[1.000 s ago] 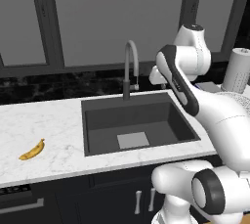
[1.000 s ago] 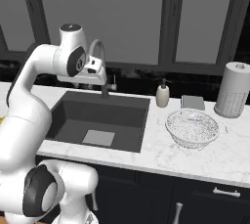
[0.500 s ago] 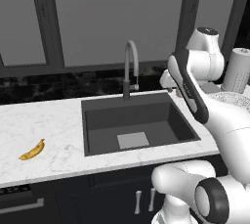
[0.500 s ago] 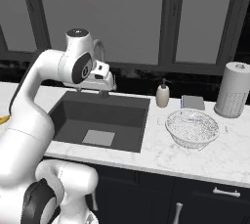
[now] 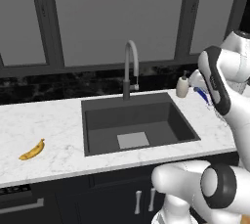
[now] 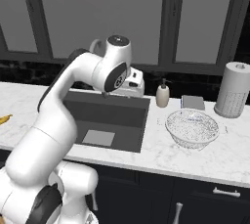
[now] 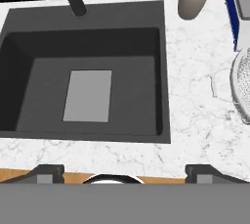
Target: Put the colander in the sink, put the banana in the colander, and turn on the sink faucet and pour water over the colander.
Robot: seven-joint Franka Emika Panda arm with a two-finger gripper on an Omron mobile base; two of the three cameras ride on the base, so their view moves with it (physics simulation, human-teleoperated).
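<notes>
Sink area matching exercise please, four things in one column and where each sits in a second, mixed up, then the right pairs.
Things:
1. banana
2. colander
3. sink faucet
4. paper towel roll

Places:
A. behind the sink, at its back edge
B. far right of the counter, against the wall
C. counter left of the sink
D. counter right of the sink, near the front

Pairs: 1-C, 2-D, 3-A, 4-B

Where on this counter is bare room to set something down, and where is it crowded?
Bare marble lies between the banana and the sink, and the sink holds nothing. Right of the sink it is crowded: soap dispenser, sponge, colander and paper towel roll. A free strip runs along the colander's front.
</notes>
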